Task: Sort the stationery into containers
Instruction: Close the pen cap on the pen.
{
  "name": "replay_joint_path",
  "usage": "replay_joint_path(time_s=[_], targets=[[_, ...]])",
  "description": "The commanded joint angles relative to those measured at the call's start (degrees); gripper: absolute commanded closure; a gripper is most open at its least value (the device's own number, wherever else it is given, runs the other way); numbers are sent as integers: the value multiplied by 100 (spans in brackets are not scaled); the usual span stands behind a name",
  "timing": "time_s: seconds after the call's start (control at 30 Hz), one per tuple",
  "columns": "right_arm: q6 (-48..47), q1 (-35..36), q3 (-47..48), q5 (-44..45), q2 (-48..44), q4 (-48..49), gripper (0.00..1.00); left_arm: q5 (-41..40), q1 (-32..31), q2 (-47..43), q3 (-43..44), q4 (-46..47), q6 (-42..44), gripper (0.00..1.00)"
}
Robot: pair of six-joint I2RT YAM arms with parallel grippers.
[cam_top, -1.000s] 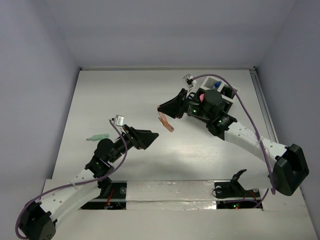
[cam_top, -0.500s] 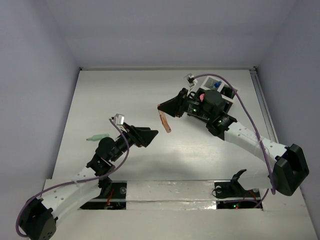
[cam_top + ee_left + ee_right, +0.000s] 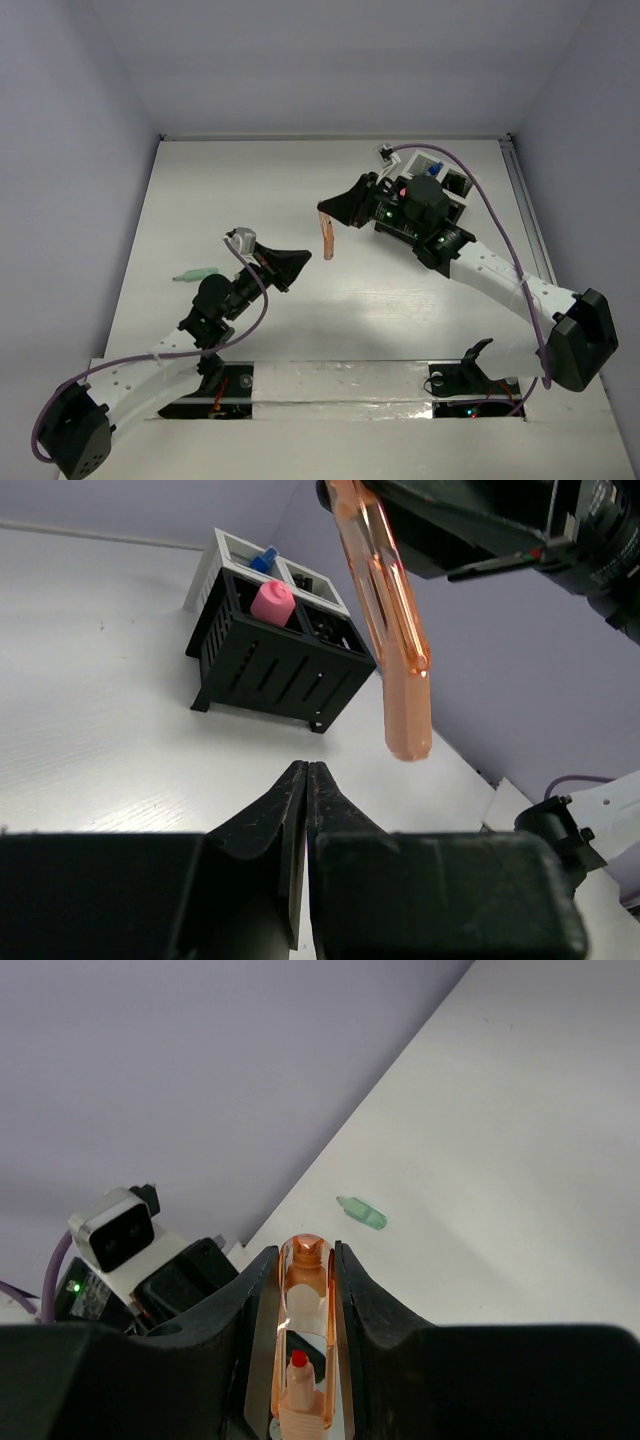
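Left end effector (image 3: 306, 772) has closed empty near the orange pen (image 3: 388, 620) gripped by right end effector (image 3: 305, 1258).

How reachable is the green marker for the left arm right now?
Probably yes: the green marker lies alone on the table beside that arm, nothing covering it. The left gripper, shut and empty, would need to swing back and open.

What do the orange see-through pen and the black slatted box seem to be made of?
The orange see-through pen looks like clear tinted plastic with a glossy finish: its inner parts show through and its side shines. The black slatted box looks like matte plastic, given its thin, even slats; painted metal is possible.
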Motion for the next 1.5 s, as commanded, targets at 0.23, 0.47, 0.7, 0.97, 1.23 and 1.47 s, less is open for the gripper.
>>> replay_joint_path(time_s=[0.23, 0.47, 0.7, 0.97, 1.23, 1.47], targets=[[90, -2, 666, 421, 161, -277, 100, -500, -375, -165, 256, 282, 862, 79], [178, -2, 737, 465, 258, -295, 100, -1160, -998, 177, 519, 291, 1389, 49], [353, -2, 702, 202, 328, -128, 100, -2101, -1299, 529, 748, 343, 1846, 48], [485, -2, 623, -27, 407, 31, 100, -2093, -1299, 828, 1055, 502, 2005, 49], [547, -2, 544, -19, 416, 127, 100, -1979, -1299, 978, 1152, 616, 2005, 62], [547, -2, 543, 43, 451, 171, 100, -1838, -1299, 1057, 1161, 598, 1926, 72]])
